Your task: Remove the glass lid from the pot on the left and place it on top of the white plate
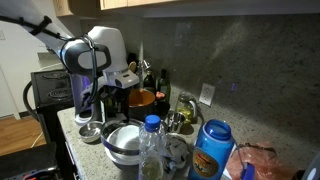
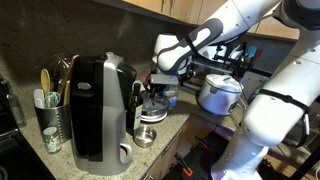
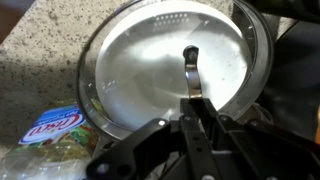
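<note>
In an exterior view: gripper [image 1: 122, 85] low over counter, just beside pot [image 1: 144, 100]. In an exterior view: gripper [image 2: 158, 88] beyond coffee machine [image 2: 100, 110]. Wrist view: jaws pinched near-closed on knob [image 3: 190, 52] of glass lid [image 3: 140, 75] — lid tilted, over granite counter [image 3: 40, 50].

Gripper [image 3: 192, 80] pointing down, fingers closed on the glass lid's knob

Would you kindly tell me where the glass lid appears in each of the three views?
Exterior view: glass lid low, left of centre, beside the clear bottle.
Exterior view: glass lid apparently mid-frame, right of the black coffee machine.
Wrist view: glass lid fills the upper middle.
Shared landmark: the tool, directly above it.
</note>
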Controlling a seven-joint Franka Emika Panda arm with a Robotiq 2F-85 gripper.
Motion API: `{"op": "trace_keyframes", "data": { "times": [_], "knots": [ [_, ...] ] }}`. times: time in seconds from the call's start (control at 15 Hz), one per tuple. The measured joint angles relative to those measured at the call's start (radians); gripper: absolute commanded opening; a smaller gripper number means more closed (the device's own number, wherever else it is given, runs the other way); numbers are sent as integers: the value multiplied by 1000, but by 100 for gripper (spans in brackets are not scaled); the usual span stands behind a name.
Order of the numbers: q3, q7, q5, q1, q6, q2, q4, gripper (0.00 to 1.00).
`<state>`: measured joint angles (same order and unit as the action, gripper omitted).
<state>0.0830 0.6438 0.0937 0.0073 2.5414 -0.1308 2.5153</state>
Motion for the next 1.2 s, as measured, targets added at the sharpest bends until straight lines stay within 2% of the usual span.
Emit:
{"op": "trace_keyframes", "data": {
  "times": [0.67,0.73,0.87,1.2],
  "knots": [
    [2,110,132,-4,74,18,36,4],
    [2,110,133,-4,76,18,36,38],
    [2,110,134,-4,77,18,36,47],
    [5,110,134,-2,91,24,36,84]
  ]
}}
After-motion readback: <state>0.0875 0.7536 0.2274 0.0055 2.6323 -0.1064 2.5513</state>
